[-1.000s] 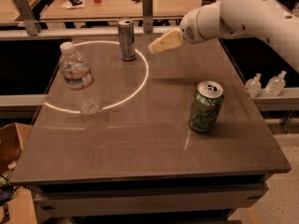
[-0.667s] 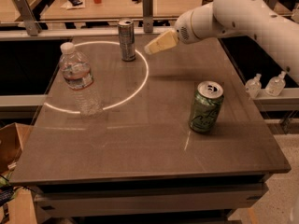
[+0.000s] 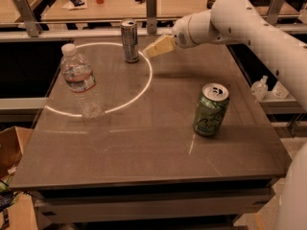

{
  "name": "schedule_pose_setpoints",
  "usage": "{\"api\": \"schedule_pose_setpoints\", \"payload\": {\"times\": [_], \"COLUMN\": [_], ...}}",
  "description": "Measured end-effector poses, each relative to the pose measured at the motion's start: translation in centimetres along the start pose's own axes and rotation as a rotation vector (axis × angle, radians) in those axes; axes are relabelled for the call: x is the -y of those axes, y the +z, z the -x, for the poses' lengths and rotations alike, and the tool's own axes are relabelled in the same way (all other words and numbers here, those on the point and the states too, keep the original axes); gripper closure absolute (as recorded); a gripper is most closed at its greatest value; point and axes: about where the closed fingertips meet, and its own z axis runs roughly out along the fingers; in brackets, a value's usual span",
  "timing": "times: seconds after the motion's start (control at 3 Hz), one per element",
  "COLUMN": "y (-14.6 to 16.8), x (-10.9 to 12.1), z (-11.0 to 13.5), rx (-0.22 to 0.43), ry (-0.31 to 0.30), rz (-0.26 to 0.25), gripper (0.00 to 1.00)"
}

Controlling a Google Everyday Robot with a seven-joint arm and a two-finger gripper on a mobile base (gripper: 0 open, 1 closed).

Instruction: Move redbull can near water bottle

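Claw [image 3: 152, 51] hangs just right of redbull can [image 3: 129, 41] near back edge of worktop [image 3: 144, 147]; wide or narrow, cannot tell

Hand [image 3: 150, 51] hovers just right of the redbull can [image 3: 129, 41] near the far edge of the tabletop [image 3: 144, 147]. Bare surface lies between that can and the water bottle [image 3: 81, 83] by the left edge. The green can [image 3: 211, 109] stands well apart, toward the right edge.

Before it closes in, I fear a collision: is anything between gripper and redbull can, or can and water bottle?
Nothing visible. The gripper hovers beside the redbull can, only bare table between them, and likewise from there to the water bottle. The green can stands well aside.
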Motion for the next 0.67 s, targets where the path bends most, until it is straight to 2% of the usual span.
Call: {"api": "schedule_pose_setpoints", "payload": {"times": [0.67], "y": [3.6], "x": [-0.9], "z": [1.8], "rx": [0.173], "ry": [-0.064], "rz": [0.117], "gripper": [0.00]}}
